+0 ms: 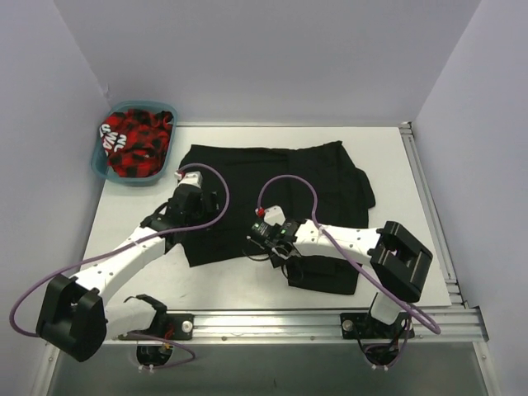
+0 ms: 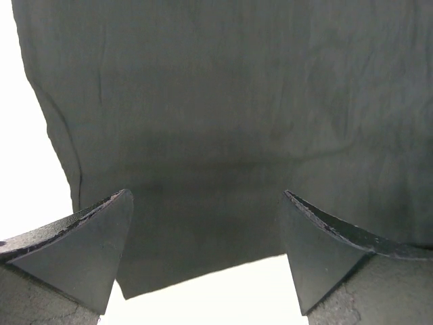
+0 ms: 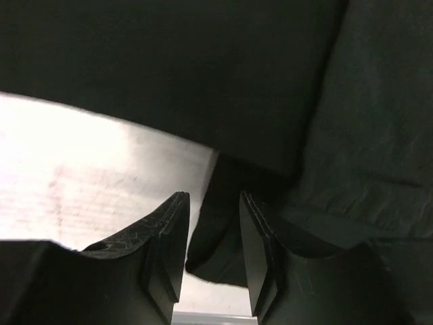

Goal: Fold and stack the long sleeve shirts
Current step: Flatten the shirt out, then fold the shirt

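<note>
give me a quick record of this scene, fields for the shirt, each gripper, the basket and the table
shirt: black, spread mostly flat on the table
left gripper: open, over the shirt's left part, holding nothing
right gripper: jaws narrow, at the shirt's near edge, a cloth fold between them; grip unclear
basket: teal, far left corner, holds a red-and-black checked cloth
table: white, shirt and basket on it
</note>
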Action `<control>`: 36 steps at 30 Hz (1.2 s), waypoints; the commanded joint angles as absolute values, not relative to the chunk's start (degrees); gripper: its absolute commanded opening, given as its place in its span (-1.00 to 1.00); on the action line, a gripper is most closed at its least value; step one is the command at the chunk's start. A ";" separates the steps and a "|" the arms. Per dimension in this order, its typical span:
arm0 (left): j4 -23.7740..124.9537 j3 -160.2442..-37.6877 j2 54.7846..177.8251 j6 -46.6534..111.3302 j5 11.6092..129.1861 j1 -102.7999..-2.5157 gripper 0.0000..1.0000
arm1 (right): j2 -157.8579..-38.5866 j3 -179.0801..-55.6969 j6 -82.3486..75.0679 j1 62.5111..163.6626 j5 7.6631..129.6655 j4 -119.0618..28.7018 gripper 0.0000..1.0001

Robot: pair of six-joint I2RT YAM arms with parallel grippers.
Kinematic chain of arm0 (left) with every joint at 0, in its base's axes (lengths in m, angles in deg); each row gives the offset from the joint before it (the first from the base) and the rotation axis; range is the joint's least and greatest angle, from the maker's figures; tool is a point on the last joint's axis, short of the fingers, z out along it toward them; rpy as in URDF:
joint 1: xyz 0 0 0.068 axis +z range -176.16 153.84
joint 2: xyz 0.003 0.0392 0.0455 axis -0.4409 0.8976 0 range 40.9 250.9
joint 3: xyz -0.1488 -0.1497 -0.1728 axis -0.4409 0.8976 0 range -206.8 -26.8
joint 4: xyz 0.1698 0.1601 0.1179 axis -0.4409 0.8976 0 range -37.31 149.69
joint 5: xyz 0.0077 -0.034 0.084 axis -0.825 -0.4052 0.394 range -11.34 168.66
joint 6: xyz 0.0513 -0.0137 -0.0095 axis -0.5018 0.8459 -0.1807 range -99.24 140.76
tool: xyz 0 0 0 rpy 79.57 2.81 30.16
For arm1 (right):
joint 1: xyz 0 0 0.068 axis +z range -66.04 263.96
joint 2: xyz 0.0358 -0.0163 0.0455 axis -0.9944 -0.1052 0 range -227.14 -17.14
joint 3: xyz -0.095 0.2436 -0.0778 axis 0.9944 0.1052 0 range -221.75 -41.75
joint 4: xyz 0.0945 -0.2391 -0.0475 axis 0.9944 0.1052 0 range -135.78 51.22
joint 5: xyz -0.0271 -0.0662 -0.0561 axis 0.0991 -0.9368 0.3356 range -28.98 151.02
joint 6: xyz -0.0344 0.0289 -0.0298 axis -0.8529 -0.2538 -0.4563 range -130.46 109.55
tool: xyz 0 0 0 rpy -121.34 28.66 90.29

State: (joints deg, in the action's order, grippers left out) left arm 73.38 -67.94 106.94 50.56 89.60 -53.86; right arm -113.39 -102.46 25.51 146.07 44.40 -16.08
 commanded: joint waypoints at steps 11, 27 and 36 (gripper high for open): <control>64.56 -80.49 125.08 49.68 93.78 -53.93 0.95 | -116.45 -99.06 23.30 138.72 53.81 -19.58 -0.28; 65.44 -87.44 143.46 51.61 90.35 -51.12 0.95 | -109.88 -97.21 19.61 140.29 55.66 -10.64 -1.00; 66.32 -88.14 145.49 52.14 89.03 -48.05 0.95 | -86.33 -104.92 13.73 142.41 60.50 4.38 -1.00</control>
